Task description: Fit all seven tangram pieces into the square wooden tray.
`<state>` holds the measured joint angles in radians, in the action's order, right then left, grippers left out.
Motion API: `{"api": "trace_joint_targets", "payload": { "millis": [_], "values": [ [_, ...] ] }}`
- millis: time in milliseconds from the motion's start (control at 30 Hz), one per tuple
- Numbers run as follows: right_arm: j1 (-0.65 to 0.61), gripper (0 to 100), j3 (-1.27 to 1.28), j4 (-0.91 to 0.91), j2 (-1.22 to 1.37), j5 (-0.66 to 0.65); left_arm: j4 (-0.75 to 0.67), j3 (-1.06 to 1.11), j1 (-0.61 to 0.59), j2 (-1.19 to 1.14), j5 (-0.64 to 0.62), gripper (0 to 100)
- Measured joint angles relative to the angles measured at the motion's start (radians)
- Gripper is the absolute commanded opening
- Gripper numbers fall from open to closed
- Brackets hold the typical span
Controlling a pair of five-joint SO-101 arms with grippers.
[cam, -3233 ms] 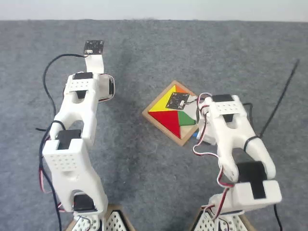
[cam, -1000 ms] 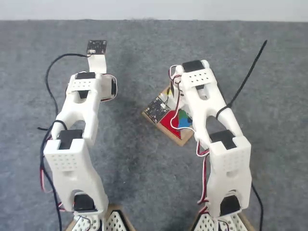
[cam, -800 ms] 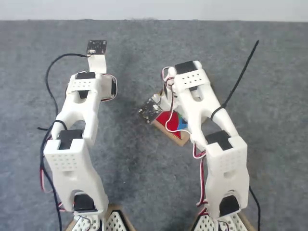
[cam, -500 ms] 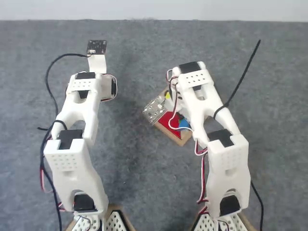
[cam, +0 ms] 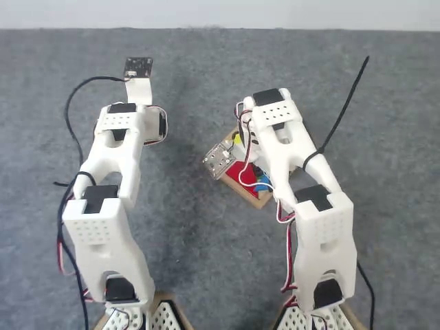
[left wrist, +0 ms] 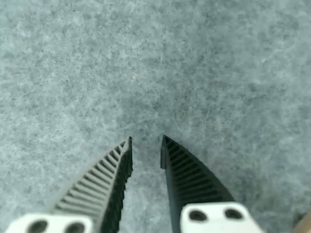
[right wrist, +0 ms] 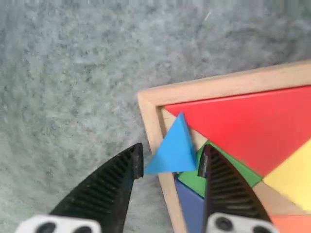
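Blue triangle (right wrist: 176,148), loose between the right gripper's open fingers, overlaps the tray (right wrist: 150,121) rim at its 6 o'clock corner; I would nudge it toward 12 o'clock, then press it flat

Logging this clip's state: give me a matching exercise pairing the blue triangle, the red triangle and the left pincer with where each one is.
1. blue triangle
2. red triangle
3. left pincer

A. above bare carpet
B. lying flat inside the tray
C. tilted across the tray rim, loose between the right pincer's open fingers

Pairs: 1-C, 2-B, 3-A.
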<state>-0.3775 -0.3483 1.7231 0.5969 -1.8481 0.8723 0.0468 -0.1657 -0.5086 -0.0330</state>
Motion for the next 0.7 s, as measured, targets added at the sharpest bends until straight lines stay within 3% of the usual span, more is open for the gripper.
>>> {"api": "trace_joint_targets", "payload": {
  "millis": [300, 433, 567, 700],
  "values": [
    [0.064, 19.7, -0.034, 0.000, -0.175, 0.336, 0.000, 0.000, 0.000, 0.000, 0.000, 9],
    [0.060, 19.7, 0.084, -0.012, -0.339, 0.477, 0.000, 0.000, 0.000, 0.000, 0.000, 9],
    [0.060, 19.7, 0.384, -0.212, -0.543, 0.651, 0.000, 0.000, 0.000, 0.000, 0.000, 9],
    [0.048, 20.1, 0.741, -0.516, -0.772, 0.924, 0.000, 0.000, 0.000, 0.000, 0.000, 9]
  ]
}}
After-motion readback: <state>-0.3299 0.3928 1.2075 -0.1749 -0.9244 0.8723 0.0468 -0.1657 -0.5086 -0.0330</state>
